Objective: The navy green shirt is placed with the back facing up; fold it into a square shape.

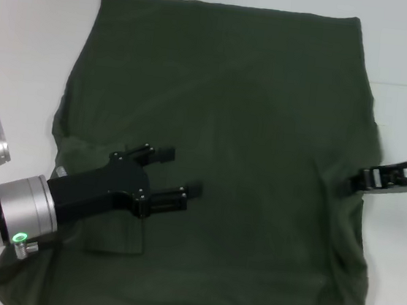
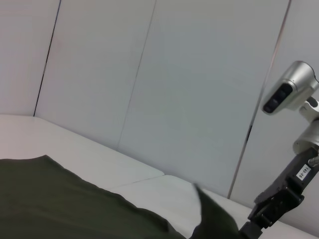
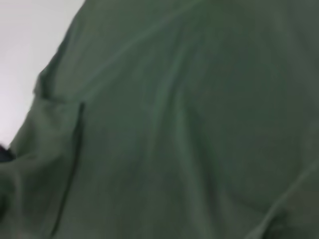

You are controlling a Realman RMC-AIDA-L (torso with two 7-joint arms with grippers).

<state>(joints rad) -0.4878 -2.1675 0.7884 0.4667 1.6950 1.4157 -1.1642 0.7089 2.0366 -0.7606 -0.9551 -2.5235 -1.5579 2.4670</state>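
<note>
Navy green shirt spread flat on the white worktop, both tools at its sides.

Head view: left tool hovers open over the shirt's left part; right tool pinches its right edge. Left wrist view: shirt edge lifted by the right tool. Right wrist view: creased shirt fabric fills the frame.

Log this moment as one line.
navy green shirt: flat on table | left end effector: open above shirt | right end effector: at shirt's right edge
</note>
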